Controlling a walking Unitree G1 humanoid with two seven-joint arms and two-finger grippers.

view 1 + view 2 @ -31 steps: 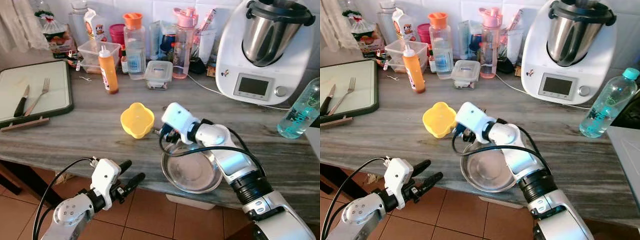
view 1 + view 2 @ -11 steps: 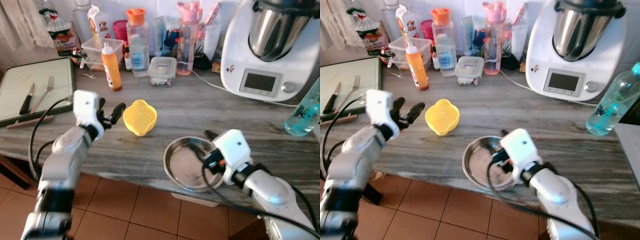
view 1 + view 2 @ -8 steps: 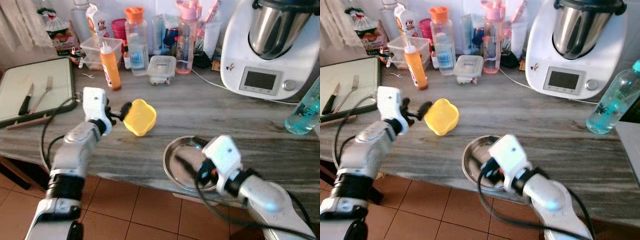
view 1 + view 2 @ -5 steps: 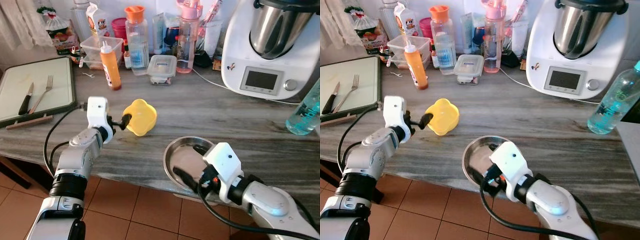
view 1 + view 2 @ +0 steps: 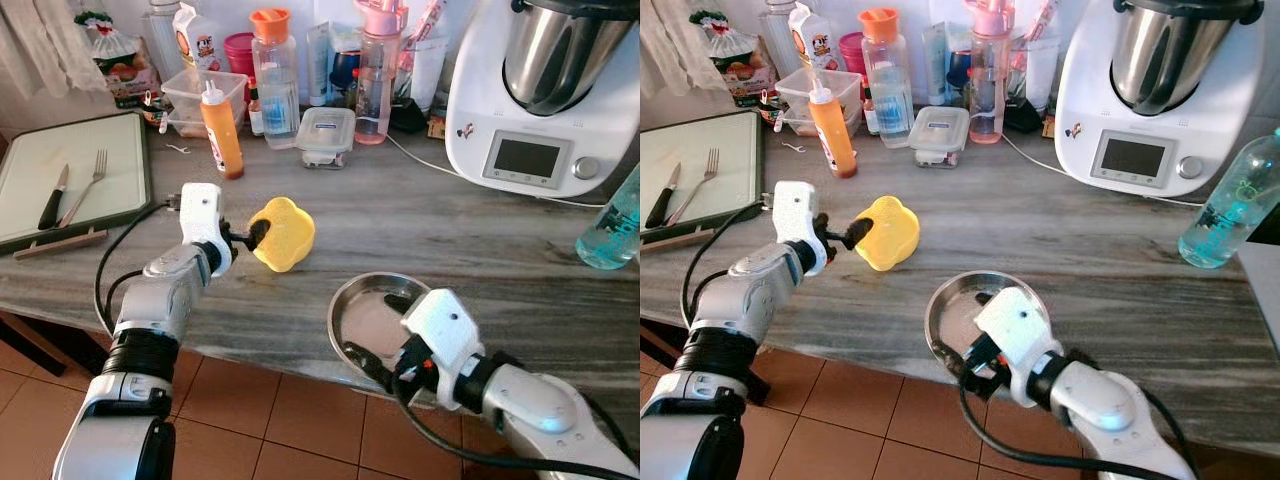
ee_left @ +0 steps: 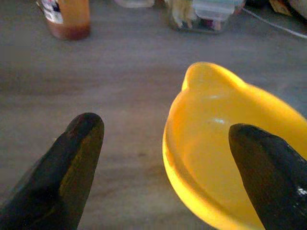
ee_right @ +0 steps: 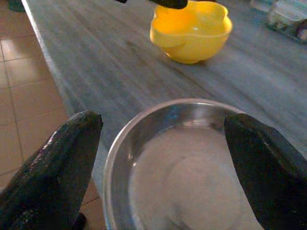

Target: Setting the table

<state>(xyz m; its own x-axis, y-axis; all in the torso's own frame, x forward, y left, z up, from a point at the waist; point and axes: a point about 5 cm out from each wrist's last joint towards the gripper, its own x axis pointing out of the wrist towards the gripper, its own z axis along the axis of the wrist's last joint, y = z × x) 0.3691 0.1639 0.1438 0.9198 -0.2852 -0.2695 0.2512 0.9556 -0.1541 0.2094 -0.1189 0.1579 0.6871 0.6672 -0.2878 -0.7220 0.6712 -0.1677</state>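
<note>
Left eye view gives me two bowls on the counter (image 5: pixel 480 225): one yellow bowl (image 5: pixel 283 233), one steel bowl (image 5: pixel 375 320). My left gripper (image 6: pixel 168 158) straddles the yellow rim, fingers wide; my right gripper (image 7: pixel 163 167) gapes over the steel one at the counter's edge.

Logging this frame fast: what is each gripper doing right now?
Left gripper: open, fingers straddling the yellow bowl's rim.
Right gripper: open, at the steel bowl's near edge.

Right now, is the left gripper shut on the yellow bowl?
No, the left gripper is open, one finger inside the yellow bowl, the other outside.
</note>
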